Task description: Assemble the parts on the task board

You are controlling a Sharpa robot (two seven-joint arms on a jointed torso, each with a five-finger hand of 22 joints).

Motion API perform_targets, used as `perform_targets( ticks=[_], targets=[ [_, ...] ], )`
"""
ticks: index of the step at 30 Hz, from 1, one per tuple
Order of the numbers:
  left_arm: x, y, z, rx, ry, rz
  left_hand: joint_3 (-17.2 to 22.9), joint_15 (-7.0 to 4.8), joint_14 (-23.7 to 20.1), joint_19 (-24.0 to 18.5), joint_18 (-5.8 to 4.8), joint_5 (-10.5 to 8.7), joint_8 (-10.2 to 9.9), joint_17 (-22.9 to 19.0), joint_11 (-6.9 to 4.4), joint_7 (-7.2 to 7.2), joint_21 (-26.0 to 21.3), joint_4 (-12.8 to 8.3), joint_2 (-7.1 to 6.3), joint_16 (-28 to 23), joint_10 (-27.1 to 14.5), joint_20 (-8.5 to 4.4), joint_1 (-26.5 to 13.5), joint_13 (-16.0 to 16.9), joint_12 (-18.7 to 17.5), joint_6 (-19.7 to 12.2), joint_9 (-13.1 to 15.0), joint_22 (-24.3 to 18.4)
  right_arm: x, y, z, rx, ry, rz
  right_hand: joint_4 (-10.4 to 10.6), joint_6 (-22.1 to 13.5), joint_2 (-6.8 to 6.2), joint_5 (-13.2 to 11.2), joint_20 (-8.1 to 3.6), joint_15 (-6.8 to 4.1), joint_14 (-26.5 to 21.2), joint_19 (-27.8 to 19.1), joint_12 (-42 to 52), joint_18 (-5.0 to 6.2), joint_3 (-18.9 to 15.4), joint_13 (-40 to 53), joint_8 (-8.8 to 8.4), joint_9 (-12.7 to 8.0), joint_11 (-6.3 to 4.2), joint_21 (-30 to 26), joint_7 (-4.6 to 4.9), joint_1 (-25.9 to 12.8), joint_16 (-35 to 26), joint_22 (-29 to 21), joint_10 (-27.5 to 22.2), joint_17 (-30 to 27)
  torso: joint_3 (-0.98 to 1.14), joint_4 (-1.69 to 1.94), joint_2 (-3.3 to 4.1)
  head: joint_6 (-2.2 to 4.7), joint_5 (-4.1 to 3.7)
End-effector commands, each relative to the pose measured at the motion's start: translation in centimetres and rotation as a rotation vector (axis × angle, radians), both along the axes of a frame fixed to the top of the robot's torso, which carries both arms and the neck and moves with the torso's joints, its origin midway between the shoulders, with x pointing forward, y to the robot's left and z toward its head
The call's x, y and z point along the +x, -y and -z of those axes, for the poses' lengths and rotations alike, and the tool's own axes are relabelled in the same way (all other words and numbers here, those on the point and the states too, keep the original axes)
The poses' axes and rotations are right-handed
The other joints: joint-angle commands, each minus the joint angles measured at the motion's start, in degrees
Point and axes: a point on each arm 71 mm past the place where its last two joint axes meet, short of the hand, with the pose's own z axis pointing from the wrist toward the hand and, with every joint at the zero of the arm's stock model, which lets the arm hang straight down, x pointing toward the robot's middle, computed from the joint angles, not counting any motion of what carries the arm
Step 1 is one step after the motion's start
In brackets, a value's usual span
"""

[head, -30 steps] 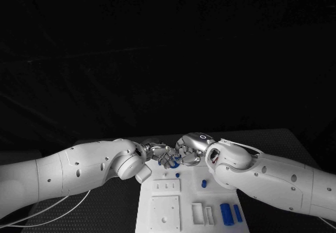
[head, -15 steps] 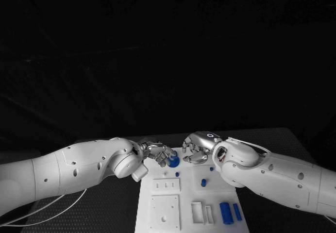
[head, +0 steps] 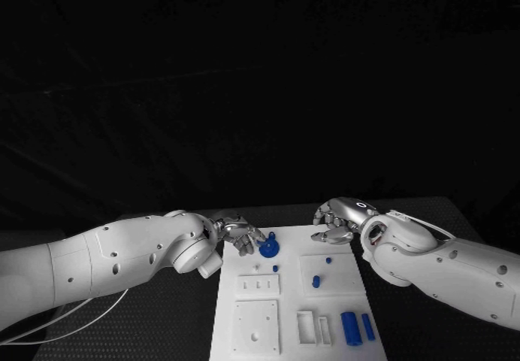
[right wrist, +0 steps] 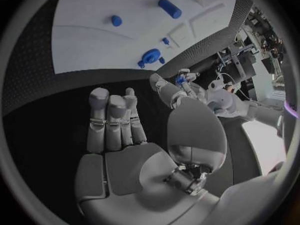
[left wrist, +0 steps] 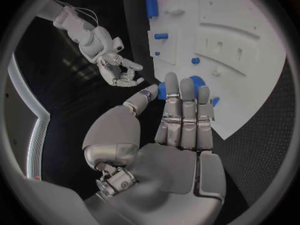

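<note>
Left robot hand (head: 240, 237) rests fingers on a blue part (head: 267, 245) at the task board's (head: 284, 301) 12 o'clock edge, likely seating it; right robot hand (head: 340, 219), loosely apart and empty, is drawing back.

far edge: left hand (head: 240, 235) crowds the task board (head: 284, 323) at 11 o'clock, touching the round blue part (head: 267, 249)
2 o'clock: right hand (head: 338, 219) off the corner
gap between hands: open
board middle: small blue pegs (head: 315, 282) standing up
</note>
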Motion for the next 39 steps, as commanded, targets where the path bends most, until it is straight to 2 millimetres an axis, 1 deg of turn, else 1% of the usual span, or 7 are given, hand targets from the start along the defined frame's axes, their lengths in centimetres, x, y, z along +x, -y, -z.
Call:
perform_targets(
  ticks=[1,8,28,29,36,38,39],
  targets=[
    [-0.1,-0.4,0.4,0.095,0.034,-0.013,-0.3,-1.82,1.9,2.7,0.53,0.60,0.0,1.6,-1.34,-3.50,4.7,-0.4,1.00,5.2,-1.0,-4.49,0.5,3.5,5.0,4.1,2.1,1.4,0.3,0.7,0.0,0.092,-0.008,0.042,0.5,-0.5,-0.08,0.3,0.03,-0.11,-0.2,-0.2,-0.3,2.15,0.1,-0.1,0.03,0.1,-0.10,-0.3,0.36,0.8,-0.4,-0.1,-0.1,-0.1,-0.07,-0.06,-0.13,-0.16,0.14],
    [-0.9,0.2,1.6,0.273,0.017,0.027,-0.4,-8.06,8.1,9.9,2.71,4.05,-1.4,6.1,-3.44,-5.49,17.9,-0.7,0.19,19.4,1.3,-9.30,1.4,16.7,24.7,4.8,3.9,1.4,0.7,1.8,0.2,0.125,-0.067,0.088,1.2,-0.7,-0.04,0.7,0.09,-0.10,-0.1,-0.1,-0.2,2.15,0.6,-0.4,-0.15,0.1,-0.08,-0.4,0.39,1.3,-0.4,-0.1,0.1,-0.2,0.01,-0.30,-0.60,-1.17,0.52],
    [-1.9,2.8,2.0,0.367,0.148,0.086,0.4,-9.06,9.8,11.8,3.58,6.38,-0.2,5.5,-4.49,-6.57,21.8,0.1,-0.50,22.6,-0.8,-10.21,-0.7,20.3,30.3,8.0,6.2,1.1,3.6,3.3,-2.1,0.435,-0.147,0.220,2.5,-3.6,-0.18,3.0,1.39,1.48,-4.7,-5.1,-2.5,1.96,0.5,-2.3,-1.90,-0.3,1.49,-4.1,1.91,0.2,-4.1,-0.5,-4.3,-1.8,0.16,-0.07,-1.32,-4.67,1.14],
    [-1.9,2.9,2.0,0.367,0.152,0.088,0.4,-9.13,9.9,11.7,3.59,6.81,0.1,5.4,-4.60,-6.70,21.8,0.2,-0.50,22.7,-0.8,-10.20,-0.9,20.3,30.4,8.3,6.4,1.1,3.8,3.4,-2.1,0.459,-0.152,0.228,2.1,-4.9,0.13,3.1,3.08,2.88,-11.3,-11.9,-7.3,0.59,0.8,-4.8,-2.52,-0.5,2.65,-8.8,2.99,-1.1,-9.7,-1.9,-10.3,-4.2,0.15,-0.05,-1.33,-4.86,1.16],
    [-2.4,3.2,2.9,0.389,0.176,0.111,0.3,-9.32,9.8,11.6,3.59,7.38,0.8,5.1,-4.86,-7.00,22.1,0.6,0.94,23.3,-1.0,-10.09,-2.5,20.3,30.9,8.8,7.1,1.1,4.8,3.9,-2.6,0.651,-0.156,0.242,0.0,-5.7,2.14,5.8,7.85,7.44,-16.3,-20.4,-18.7,-0.87,-0.5,-20.4,-1.58,0.4,4.73,-20.0,4.17,-1.0,-21.0,-7.1,-11.2,-13.6,0.15,-0.03,-1.36,-5.51,1.27],
    [-2.6,3.2,3.2,0.392,0.172,0.113,5.9,-9.36,9.5,11.0,3.81,1.00,0.5,4.7,-4.87,-7.22,21.8,1.7,-0.39,23.4,-1.3,-10.11,-2.2,20.0,30.8,8.8,6.9,0.9,5.0,3.9,-2.7,0.683,-0.150,0.235,-1.2,-5.9,3.23,7.5,9.12,8.94,-18.2,-23.3,-23.3,-1.19,-1.0,-26.5,-1.39,0.5,5.66,-23.3,4.37,-1.0,-25.0,-8.8,-11.2,-17.0,0.10,-0.02,-1.36,-5.71,1.32],
    [-2.7,3.2,3.5,0.394,0.168,0.114,6.5,-9.35,9.5,11.1,3.73,0.76,0.5,4.5,-4.95,-7.04,22.0,2.1,-0.42,23.5,-1.2,-10.05,-3.0,19.9,30.9,8.9,6.8,1.0,5.1,4.0,-2.8,0.699,-0.152,0.233,-1.7,-5.9,3.96,8.3,9.81,9.43,-18.3,-23.9,-25.5,-1.24,-1.9,-29.7,-1.25,0.5,6.04,-24.6,4.45,-1.7,-26.9,-9.7,-10.7,-18.6,0.10,-0.02,-1.35,-5.75,1.33]
  ],
)
